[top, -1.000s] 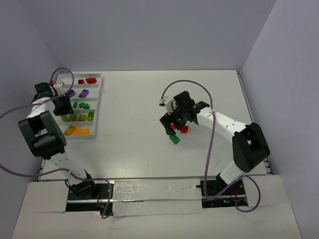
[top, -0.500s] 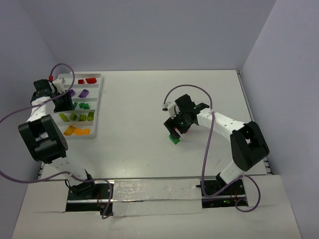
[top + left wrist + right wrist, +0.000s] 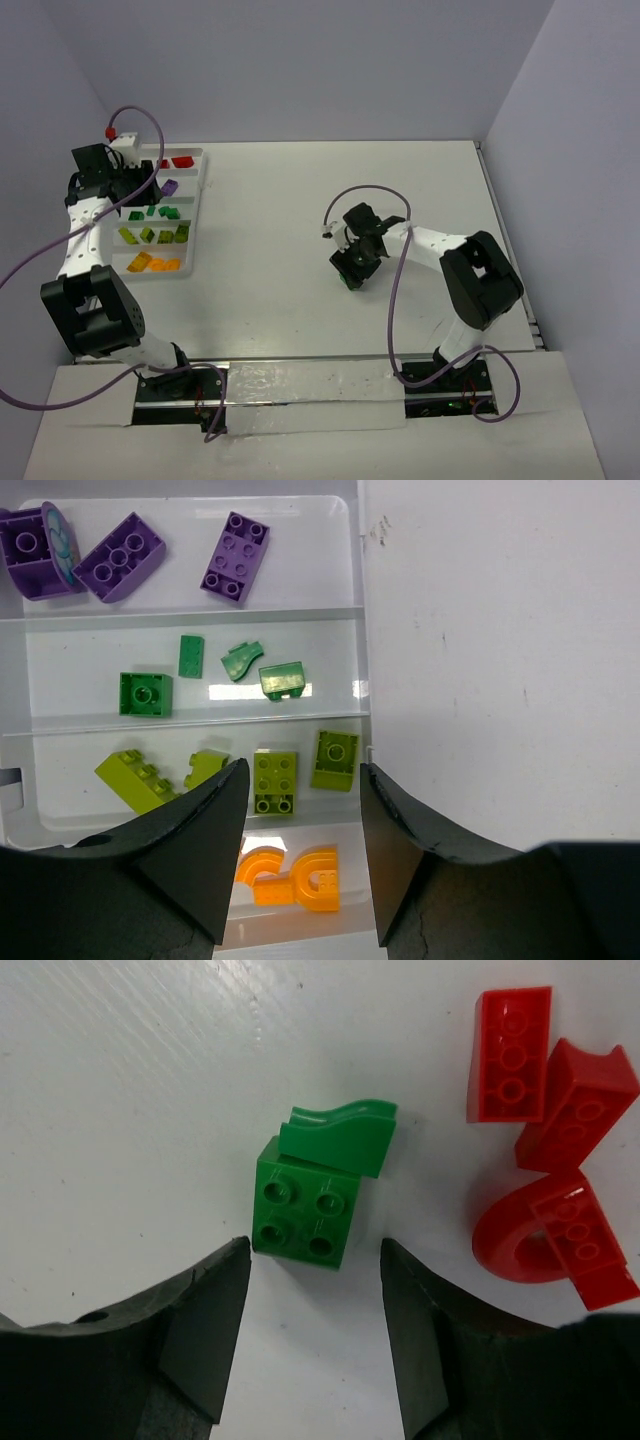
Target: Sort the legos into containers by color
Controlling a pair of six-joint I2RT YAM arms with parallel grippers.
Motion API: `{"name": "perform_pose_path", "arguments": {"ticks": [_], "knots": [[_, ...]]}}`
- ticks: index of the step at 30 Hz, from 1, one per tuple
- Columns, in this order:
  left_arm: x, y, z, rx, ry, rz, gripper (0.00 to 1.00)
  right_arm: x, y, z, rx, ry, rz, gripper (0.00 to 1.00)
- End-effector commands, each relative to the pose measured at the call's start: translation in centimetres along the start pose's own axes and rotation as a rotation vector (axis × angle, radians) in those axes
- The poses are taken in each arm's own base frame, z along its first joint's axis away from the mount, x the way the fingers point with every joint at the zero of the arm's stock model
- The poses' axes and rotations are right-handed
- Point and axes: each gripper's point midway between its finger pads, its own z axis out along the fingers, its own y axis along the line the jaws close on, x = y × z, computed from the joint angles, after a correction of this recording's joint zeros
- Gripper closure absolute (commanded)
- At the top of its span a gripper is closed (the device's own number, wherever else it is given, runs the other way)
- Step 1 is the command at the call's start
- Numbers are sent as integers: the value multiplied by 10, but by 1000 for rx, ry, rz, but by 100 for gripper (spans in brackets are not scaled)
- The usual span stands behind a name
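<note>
Under the right hand point(image 3: 312, 1250) in the top view, the small green studded plastic brick point(image 3: 305, 1215) is mostly hidden; the wrist view shows it on the white worktop point(image 3: 120, 1080), between the parted fingers point(image 3: 200, 1330). Left hand point(image 3: 300, 780), spread and empty, hovers over the white divided plastic tray point(image 3: 360, 660).

The left hand point(image 3: 302, 772) and the right hand point(image 3: 315, 1250) both point downward, fingers spread apart.
</note>
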Motion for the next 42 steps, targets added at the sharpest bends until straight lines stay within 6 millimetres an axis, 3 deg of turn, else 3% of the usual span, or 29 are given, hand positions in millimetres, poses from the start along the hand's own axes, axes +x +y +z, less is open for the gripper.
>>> {"name": "perform_pose_path", "arguments": {"ticks": [1,5,8,12,17,20,24,32,42], "knots": [[-18,-16,-14,40,-55,-5,43,-5,-1,14,20,-21,-29,44],[-21,-25,-19,79,-67,-17,43,-6,-2,15,30,-31,-43,61],[-22,-45,-28,178,-90,-27,43,-16,7,0,-2,-91,-73,74],[-23,-94,-50,433,-114,-73,42,-32,29,-31,-84,-210,-131,77],[-19,-162,-82,727,-79,-125,40,-70,58,-81,-173,-416,-182,77],[-2,-211,-93,842,-15,-75,35,-100,66,-100,-177,-498,-205,77],[22,-258,-104,981,99,-55,29,-133,76,-112,-164,-554,-250,78],[59,-300,-102,1141,364,-180,26,-176,99,-128,-153,-624,-308,79],[77,-327,-104,1195,448,-139,26,-183,120,-125,-152,-613,-346,80]]}}
